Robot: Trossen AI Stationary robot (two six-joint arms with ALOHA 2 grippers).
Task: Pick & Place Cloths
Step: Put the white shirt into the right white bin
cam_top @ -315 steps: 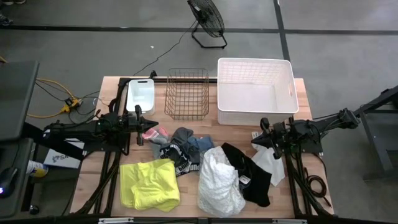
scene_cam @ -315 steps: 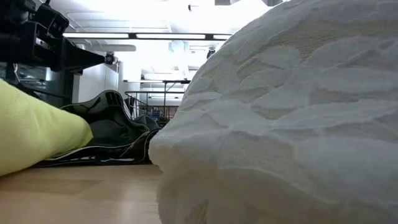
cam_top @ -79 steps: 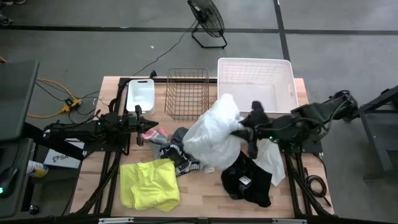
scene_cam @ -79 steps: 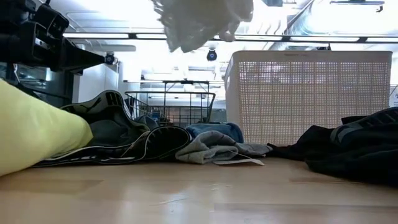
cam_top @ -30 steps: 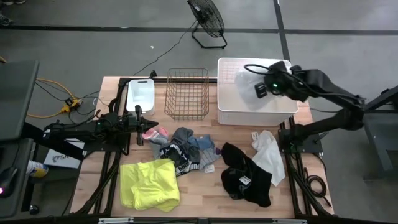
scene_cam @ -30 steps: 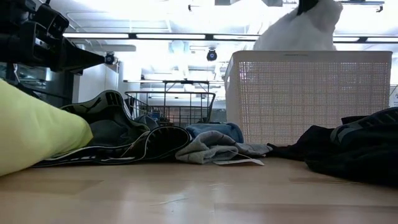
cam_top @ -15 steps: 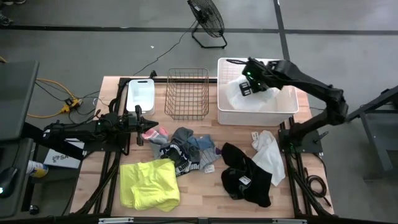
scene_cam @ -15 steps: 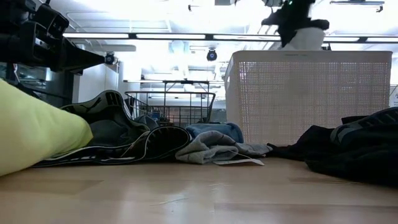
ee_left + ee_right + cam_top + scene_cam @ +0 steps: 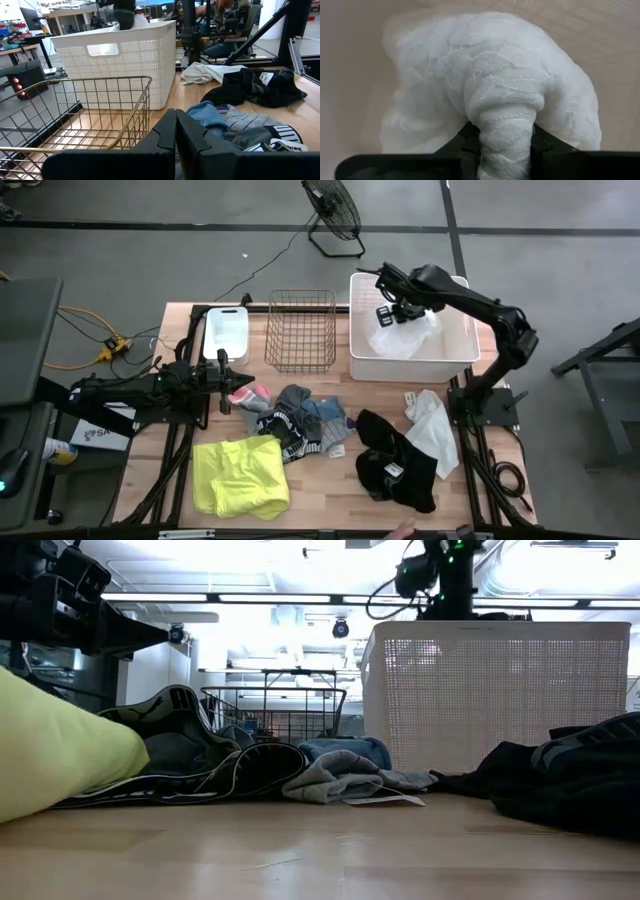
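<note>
My right gripper [image 9: 393, 312] reaches down into the big white tub [image 9: 412, 368] and is shut on the white textured cloth [image 9: 405, 337], which fills the right wrist view. On the table lie a neon-yellow cloth [image 9: 240, 475], a black cloth [image 9: 395, 465], a second white cloth [image 9: 432, 430], a grey-blue one [image 9: 305, 408], a black one with white print [image 9: 285, 435] and a pink-red piece [image 9: 250, 393]. My left gripper [image 9: 232, 385] waits shut at the table's left, beside the pink-red piece. My right gripper [image 9: 505, 137] pinches a bunched, gathered ridge [image 9: 506, 120] of the white cloth between its two fingers [image 9: 469, 136], coming from above and pointing down. Several layers are gathered in the pinch. The rest of the cloth is heaped below on the tub's floor [image 9: 350, 75].
A copper wire basket [image 9: 300, 330] stands left of the big tub, and a small white tub [image 9: 225, 332] left of that. Bare wood shows along the near edge [image 9: 330, 510]. People sit in the room beyond, in the left wrist view.
My right gripper has moved toward the table's far side over the big tub, still shut. The white cloth, which showed above the tub's rim a second ago, has sunk below it and now lies heaped inside.
</note>
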